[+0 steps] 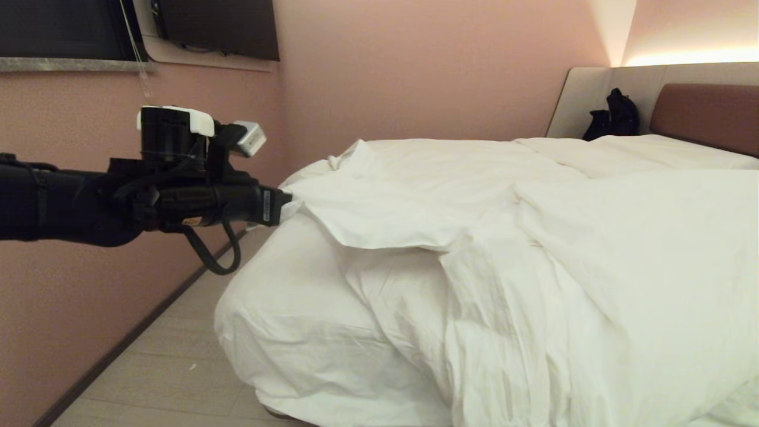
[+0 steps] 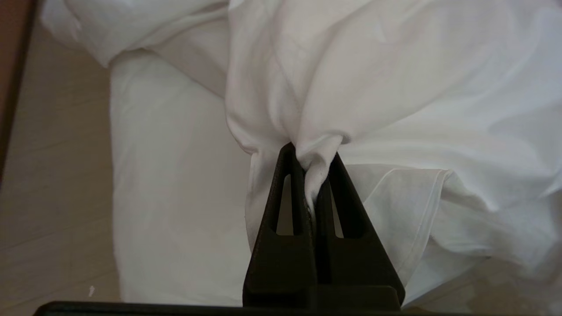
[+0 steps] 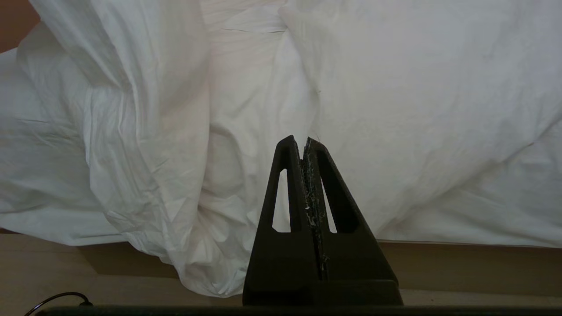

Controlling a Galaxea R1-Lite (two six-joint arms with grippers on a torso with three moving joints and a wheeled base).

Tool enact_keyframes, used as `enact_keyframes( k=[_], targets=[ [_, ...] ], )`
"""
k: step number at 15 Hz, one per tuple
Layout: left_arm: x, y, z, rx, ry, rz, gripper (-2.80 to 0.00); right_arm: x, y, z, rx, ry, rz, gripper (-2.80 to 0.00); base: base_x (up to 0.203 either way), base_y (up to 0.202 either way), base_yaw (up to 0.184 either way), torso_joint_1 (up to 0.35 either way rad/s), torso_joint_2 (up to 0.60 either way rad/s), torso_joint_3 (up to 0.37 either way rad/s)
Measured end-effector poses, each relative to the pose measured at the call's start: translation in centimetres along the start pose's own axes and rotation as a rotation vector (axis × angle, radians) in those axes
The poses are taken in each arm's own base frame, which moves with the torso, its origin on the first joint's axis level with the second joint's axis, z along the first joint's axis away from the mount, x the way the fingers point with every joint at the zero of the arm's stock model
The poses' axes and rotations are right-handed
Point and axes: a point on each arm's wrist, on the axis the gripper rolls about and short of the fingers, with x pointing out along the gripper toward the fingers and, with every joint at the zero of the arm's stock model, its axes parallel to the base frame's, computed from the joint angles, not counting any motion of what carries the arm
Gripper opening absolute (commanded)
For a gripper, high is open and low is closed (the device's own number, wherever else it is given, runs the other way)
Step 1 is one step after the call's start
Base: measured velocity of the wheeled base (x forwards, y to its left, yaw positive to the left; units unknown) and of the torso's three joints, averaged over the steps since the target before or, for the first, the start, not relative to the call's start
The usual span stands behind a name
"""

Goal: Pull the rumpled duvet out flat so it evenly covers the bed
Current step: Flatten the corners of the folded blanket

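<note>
The white duvet (image 1: 593, 249) lies creased over the bed (image 1: 284, 320), bunched along the foot and hanging off its end. My left gripper (image 1: 286, 204) reaches in level from the left, above the bed's left foot corner, and is shut on a corner of the duvet (image 2: 316, 153). A flap stretches from that grip toward the middle of the bed. White cloth is pinched between the black fingers (image 2: 287, 193) in the left wrist view. My right gripper (image 3: 303, 142) is shut with nothing in it, parked low before the hanging duvet (image 3: 395, 109). It is out of the head view.
A pink wall (image 1: 77, 284) runs close along the bed's left side with a narrow strip of wood floor (image 1: 172, 367) between. A black bag (image 1: 616, 115) sits at the head by the brownish-red headboard (image 1: 705, 115). White bedding lies there too.
</note>
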Motion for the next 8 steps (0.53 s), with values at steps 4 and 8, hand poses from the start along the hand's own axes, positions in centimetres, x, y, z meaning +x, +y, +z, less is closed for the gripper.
enact_keyframes(
  k=[4, 8],
  targets=[
    [-4.7, 1.6, -1.2, -0.028, 0.022, 0.202, -2.8, 0.0, 0.0, 0.0, 0.0, 0.0, 0.0, -2.8, 0.0, 0.0, 0.0, 0.0, 0.0, 0.0],
    [-9.8, 2.7, -2.2, -0.057, 0.015, 0.386, -2.8, 0.0, 0.0, 0.0, 0.0, 0.0, 0.0, -2.8, 0.0, 0.0, 0.0, 0.0, 0.0, 0.0]
  ],
)
